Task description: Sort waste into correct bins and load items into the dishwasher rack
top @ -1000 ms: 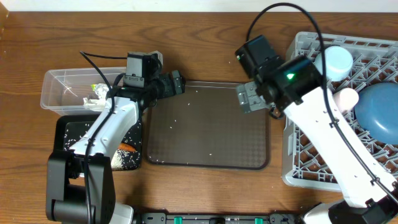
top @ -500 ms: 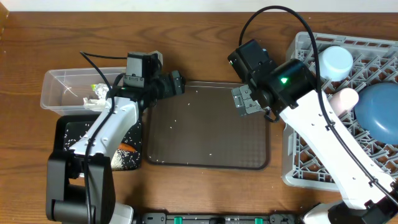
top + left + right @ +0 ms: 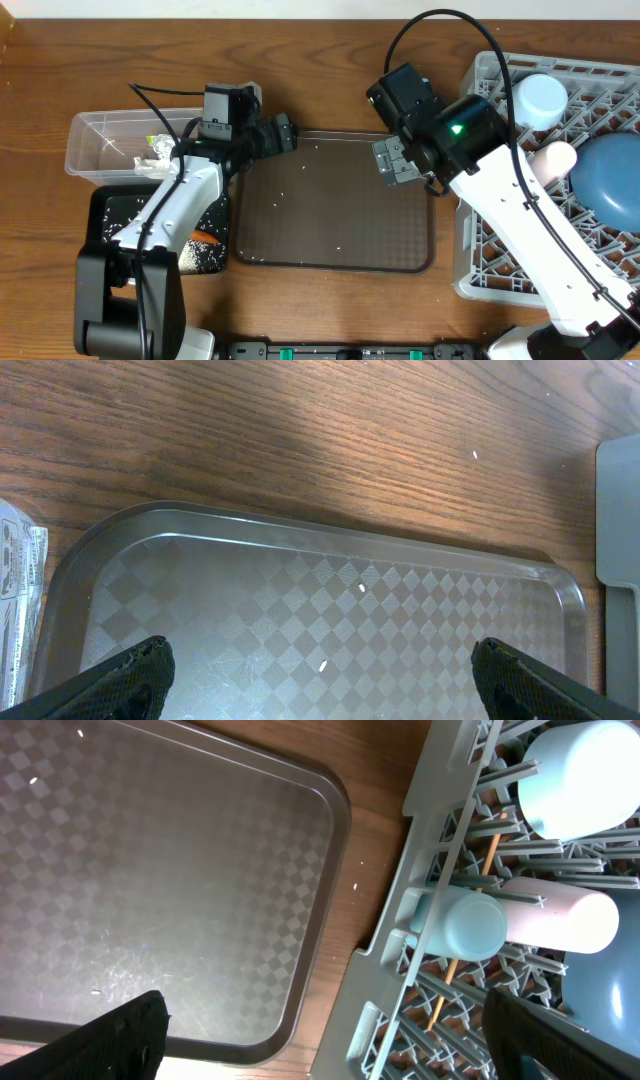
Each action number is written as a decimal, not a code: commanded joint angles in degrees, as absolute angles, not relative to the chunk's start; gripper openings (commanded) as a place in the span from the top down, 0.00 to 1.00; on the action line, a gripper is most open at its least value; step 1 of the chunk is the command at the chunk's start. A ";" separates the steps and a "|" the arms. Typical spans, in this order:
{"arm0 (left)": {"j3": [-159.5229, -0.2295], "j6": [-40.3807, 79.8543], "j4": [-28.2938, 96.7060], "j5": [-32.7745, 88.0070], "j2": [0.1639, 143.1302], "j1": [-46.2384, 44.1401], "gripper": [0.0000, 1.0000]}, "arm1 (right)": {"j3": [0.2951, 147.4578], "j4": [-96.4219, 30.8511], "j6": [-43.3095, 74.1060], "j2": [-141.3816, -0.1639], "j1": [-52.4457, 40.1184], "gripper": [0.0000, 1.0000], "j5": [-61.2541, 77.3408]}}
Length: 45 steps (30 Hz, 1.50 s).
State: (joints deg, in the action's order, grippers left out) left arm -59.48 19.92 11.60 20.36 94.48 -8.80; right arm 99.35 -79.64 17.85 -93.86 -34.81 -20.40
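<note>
My left gripper [image 3: 285, 133] and right gripper [image 3: 392, 160] both stand spread wide, holding nothing, over the brown chequered plastic serving tray [image 3: 340, 262]. Loose white rice grains [image 3: 361, 588] lie scattered on it — too small to pinch, I judge. Tipping the serving tray carelessly could spill them past the shallow black rectangular tray [image 3: 95, 225] onto the wooden table [image 3: 300, 60].

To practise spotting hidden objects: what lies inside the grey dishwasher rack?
Visible: a pink cup, pale-blue cup, pale-blue bowl, darker blue dish and chopsticks. The right arm covers much else.
</note>
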 commanded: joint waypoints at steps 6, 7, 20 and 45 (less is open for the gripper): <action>-59.20 20.05 11.53 19.81 94.35 -8.93 0.02 | 99.74 -79.66 19.05 -93.89 -35.33 0.01 -21.58; -59.20 20.05 11.53 19.81 94.35 -8.93 0.02 | 99.74 -79.66 19.07 -93.89 -35.33 0.01 -21.58; -59.20 20.03 11.73 19.57 94.32 -8.93 0.02 | 99.74 -79.66 19.05 -93.89 -35.33 0.01 -21.58; -59.20 20.03 11.77 19.59 94.32 -8.93 0.02 | 96.64 -72.75 30.61 -93.89 -22.81 0.99 -22.17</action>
State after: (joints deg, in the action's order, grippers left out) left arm -59.48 19.92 11.70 20.36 94.48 -8.80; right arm 98.52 -73.21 27.59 -93.86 -25.69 -18.24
